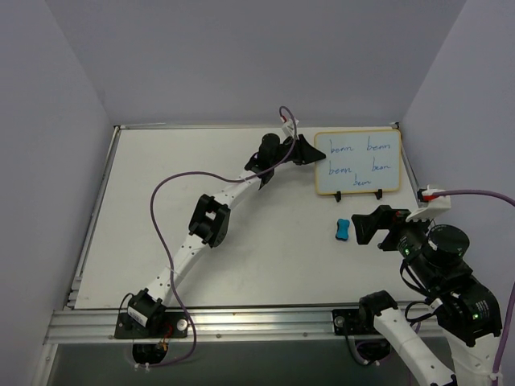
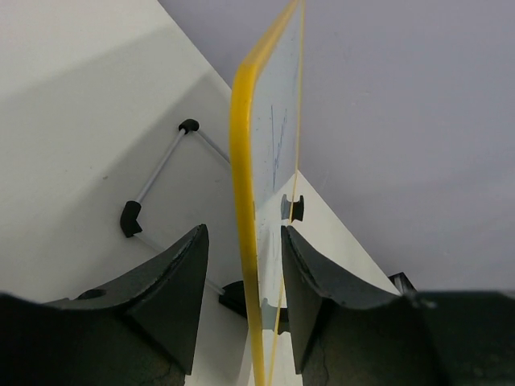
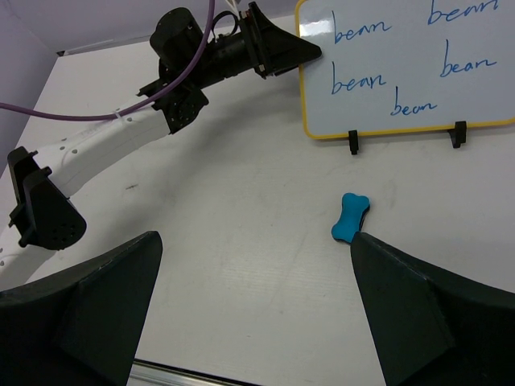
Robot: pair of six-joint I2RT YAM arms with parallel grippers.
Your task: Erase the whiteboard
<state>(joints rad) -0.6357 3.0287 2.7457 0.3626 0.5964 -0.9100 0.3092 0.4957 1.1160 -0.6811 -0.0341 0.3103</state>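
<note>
Whiteboard (image 1: 358, 162) upright, perhaps back-tilted, long axis left-right

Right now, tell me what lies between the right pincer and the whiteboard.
Only the blue eraser, which lies on the table just ahead of the open right pincer and short of the whiteboard. Nothing else visible stands between them.

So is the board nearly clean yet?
Not yet. Done: nothing wiped; all five blue words are on the whiteboard. In hand: the left tool has its jaws on either side of the whiteboard's edge, with gaps showing, so no firm grip; the right tool hangs open by the eraser, which lies on the table. Left: grab the eraser and wipe every word.
</note>
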